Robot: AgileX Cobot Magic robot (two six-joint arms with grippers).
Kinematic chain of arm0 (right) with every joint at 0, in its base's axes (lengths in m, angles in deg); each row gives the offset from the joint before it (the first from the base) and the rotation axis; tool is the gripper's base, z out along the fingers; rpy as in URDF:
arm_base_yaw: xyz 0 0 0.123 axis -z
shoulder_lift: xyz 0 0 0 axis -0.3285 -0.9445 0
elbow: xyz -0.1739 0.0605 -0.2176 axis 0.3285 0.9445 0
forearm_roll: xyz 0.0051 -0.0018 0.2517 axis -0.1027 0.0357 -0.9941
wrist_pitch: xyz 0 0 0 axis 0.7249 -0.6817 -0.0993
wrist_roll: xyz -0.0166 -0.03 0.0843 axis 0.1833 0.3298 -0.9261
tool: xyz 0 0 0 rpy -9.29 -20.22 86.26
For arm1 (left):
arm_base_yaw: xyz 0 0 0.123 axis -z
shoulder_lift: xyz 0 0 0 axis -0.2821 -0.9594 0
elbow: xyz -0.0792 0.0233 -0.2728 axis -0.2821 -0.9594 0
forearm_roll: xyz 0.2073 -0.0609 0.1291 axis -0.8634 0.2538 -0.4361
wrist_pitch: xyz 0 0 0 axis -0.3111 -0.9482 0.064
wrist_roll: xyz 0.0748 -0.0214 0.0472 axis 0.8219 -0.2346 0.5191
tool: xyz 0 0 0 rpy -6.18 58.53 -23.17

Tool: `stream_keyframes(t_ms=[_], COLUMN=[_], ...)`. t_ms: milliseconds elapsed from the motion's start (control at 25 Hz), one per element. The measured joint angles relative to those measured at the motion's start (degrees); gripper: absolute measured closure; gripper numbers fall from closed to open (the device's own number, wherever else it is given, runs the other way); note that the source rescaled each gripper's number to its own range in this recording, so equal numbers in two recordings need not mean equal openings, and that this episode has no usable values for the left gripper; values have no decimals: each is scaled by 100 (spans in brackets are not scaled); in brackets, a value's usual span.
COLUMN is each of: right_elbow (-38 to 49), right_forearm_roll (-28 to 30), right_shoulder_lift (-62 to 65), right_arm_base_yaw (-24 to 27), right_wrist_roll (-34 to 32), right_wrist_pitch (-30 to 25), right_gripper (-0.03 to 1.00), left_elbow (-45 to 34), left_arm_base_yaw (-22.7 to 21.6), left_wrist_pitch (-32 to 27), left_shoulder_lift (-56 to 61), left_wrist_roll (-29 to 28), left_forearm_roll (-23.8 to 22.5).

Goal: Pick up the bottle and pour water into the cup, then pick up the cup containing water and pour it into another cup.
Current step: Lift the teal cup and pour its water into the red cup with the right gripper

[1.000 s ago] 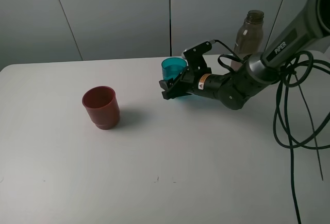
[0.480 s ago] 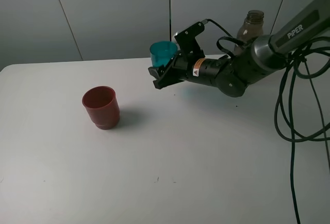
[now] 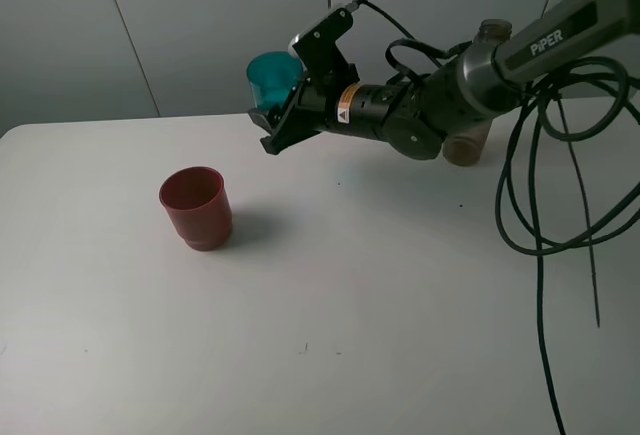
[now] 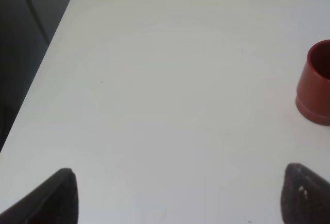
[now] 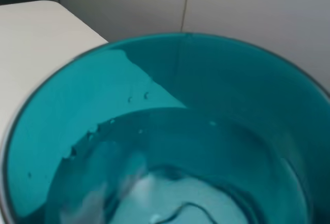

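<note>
My right gripper [image 3: 279, 117] is shut on the teal cup [image 3: 271, 76] and holds it in the air, roughly upright, up and to the right of the red cup [image 3: 197, 207]. Seen from the right wrist, the teal cup [image 5: 206, 80] fills the picture and has water in it. The red cup stands upright on the white table [image 3: 350, 305] and also shows at the edge of the left wrist view [image 4: 317, 82]. Behind the right arm stands the bottle [image 3: 492, 33], mostly hidden. My left gripper [image 4: 180, 197] is open over bare table, fingertips [image 4: 56, 195] wide apart.
Black cables [image 3: 540, 215] loop down from the right arm over the table's right side. A grey panelled wall [image 3: 200, 25] runs behind the table. The table's left edge and rounded corner [image 4: 72, 2] show in the left wrist view.
The right arm has lifted the teal cup off the table and carried it up and to the left, toward the red cup. The bottle and red cup have not moved.
</note>
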Motion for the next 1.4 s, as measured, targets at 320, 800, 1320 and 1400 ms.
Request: stream_keyframes(t_ms=[320, 800, 1320, 1400], right_elbow=[-678, -1169, -1169, -1169], right_forearm_roll=[404, 1024, 1037, 1037], right_shoulder_lift=[-278, -565, -565, -565], right_arm_base_yaw=[-191, -431, -454, -454], right_wrist_roll=[-226, -218, 283, 341], right_wrist_pitch=[-355, -365, -284, -284], right_gripper=[89, 89, 89, 89], left_elbow=[0, 0, 0, 0], left_arm_base_yaw=[0, 0, 0, 0], left_wrist_pitch=[0, 0, 0, 0], left_shoulder_lift=[0, 0, 0, 0], left_wrist_roll=[0, 0, 0, 0], left_forearm_roll=[0, 0, 0, 0])
